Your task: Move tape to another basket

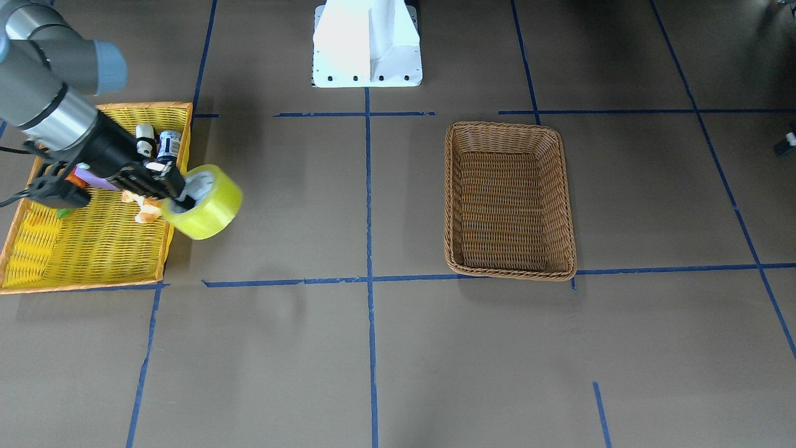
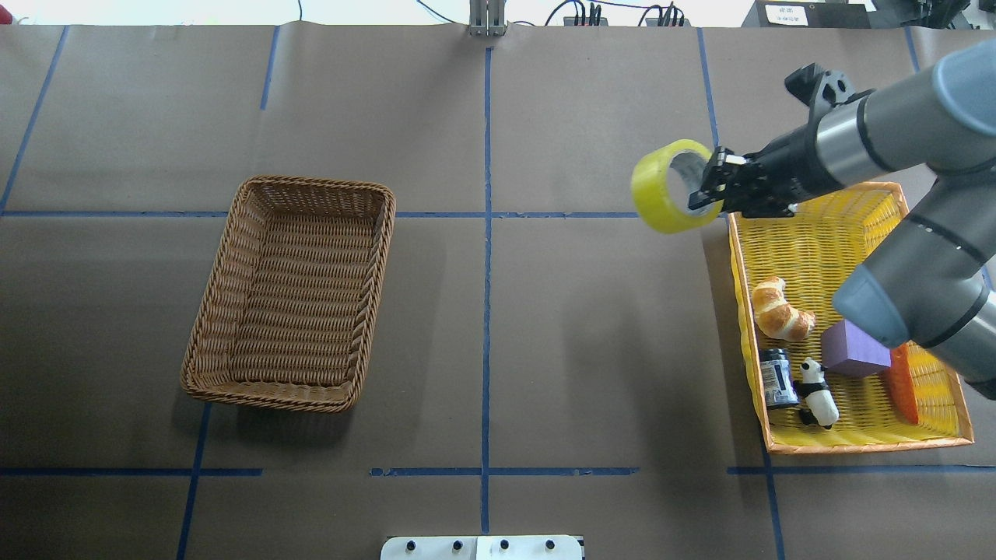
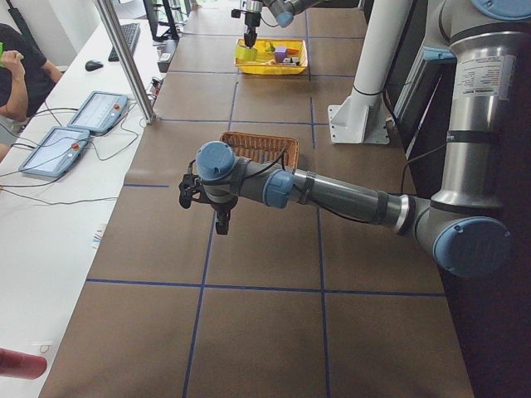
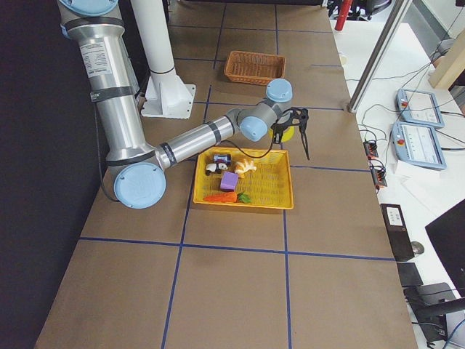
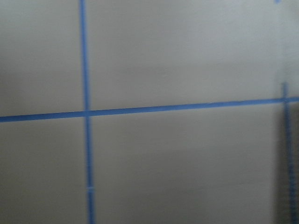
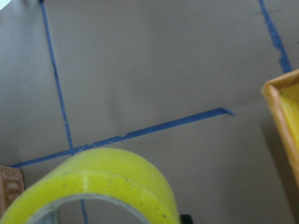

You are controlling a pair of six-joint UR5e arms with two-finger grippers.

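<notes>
My right gripper (image 2: 710, 189) is shut on the tape (image 2: 666, 187), a yellow roll with a white core, one finger inside the core. It holds the roll in the air just past the yellow tray's inner edge, over the table. The tape also shows in the front view (image 1: 209, 205) and fills the bottom of the right wrist view (image 6: 100, 179). The brown wicker basket (image 2: 311, 185) stands empty on the other half of the table, also in the front view (image 1: 505, 127). My left gripper (image 3: 222, 227) hangs above the table beyond the basket; it is open.
The yellow orange-rimmed tray (image 2: 856, 445) holds a croissant (image 2: 778, 311), a purple block (image 2: 852, 350), a carrot (image 2: 903, 385), a can (image 2: 776, 377) and a panda figure (image 2: 817, 383). The white robot base (image 1: 367, 43) stands at the table's edge. Blue tape lines mark the table.
</notes>
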